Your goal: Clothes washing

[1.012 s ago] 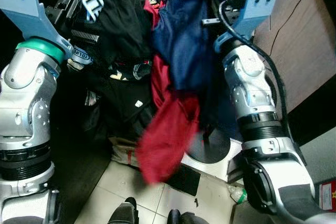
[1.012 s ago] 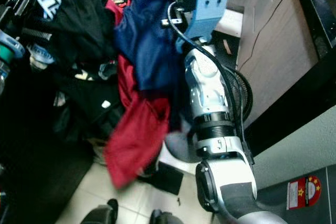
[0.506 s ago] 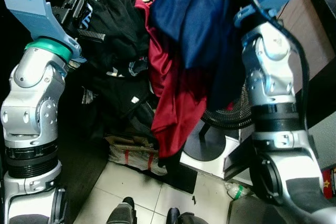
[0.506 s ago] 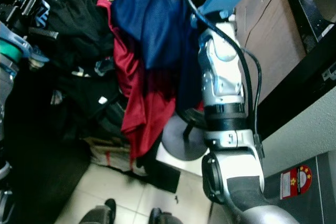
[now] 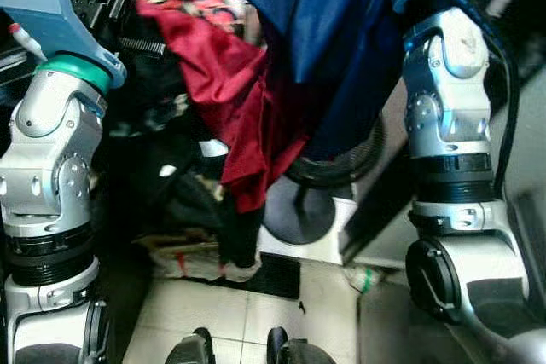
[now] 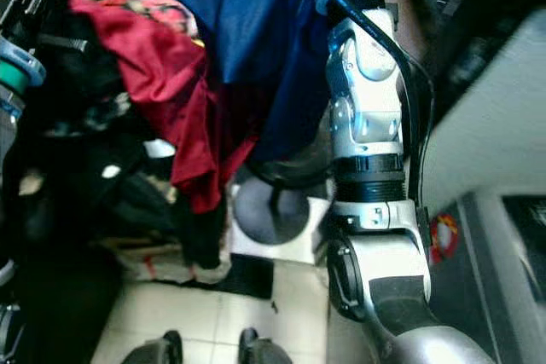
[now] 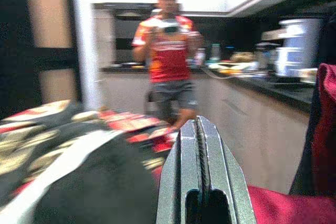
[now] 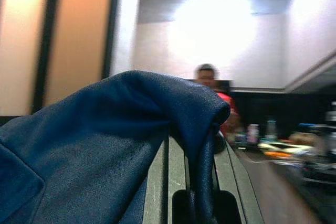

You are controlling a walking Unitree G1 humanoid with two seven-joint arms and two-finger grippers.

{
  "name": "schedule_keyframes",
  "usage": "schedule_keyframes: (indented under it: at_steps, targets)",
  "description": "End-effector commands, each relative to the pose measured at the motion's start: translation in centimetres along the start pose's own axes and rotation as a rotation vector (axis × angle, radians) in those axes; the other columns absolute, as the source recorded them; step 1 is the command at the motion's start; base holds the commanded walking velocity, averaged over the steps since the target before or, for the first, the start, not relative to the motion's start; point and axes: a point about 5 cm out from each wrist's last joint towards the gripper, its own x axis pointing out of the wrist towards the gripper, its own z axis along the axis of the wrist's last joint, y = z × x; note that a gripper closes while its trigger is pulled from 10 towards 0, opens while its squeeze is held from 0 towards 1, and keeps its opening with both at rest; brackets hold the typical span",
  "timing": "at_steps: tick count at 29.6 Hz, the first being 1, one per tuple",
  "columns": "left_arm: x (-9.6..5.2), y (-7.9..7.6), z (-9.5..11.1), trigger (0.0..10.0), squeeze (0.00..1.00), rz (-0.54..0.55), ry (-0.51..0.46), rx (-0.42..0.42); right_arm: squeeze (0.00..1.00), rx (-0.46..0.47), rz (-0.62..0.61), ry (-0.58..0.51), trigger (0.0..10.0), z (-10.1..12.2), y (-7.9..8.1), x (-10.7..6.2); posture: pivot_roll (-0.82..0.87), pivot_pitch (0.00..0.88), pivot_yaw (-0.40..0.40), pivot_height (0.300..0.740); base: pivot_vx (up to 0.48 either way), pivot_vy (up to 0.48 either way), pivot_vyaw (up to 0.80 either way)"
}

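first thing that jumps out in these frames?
The navy blue garment, draped over the raised right hand, whose fingers pinch a fold of it; it hangs down the middle of the head views. Beside it a red garment spills off the dark clothes pile toward the tiled floor. The left hand is shut above that pile, with a person standing beyond.

A floor of pale tiles (image 5: 213,313) is seen below. On it a white base plate (image 5: 320,240) is placed, and the round black foot of a fan (image 5: 299,210) is carried by this plate. A dark mat (image 5: 273,274) and a crumpled pale bundle (image 5: 179,257) are laid just beside it.
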Motion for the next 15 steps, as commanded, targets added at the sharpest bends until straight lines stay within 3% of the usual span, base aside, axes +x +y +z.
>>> schedule_keyframes:
  at_steps: [1,15]
  targets:
    - [0.20,-0.30,0.29,10.0,0.00,-0.015,-0.007,0.002,0.00,-0.006,-0.012,-0.061,10.0,1.32,-0.28,0.50,0.14,0.028,-0.022,0.740,0.000,0.000,-0.80]
    - [0.18,-0.18,0.02,10.0,0.00,-0.013,0.008,0.011,0.00,0.010,-0.011,-0.055,10.0,1.17,-0.14,0.37,0.14,0.028,-0.019,0.740,0.000,0.000,-0.80]
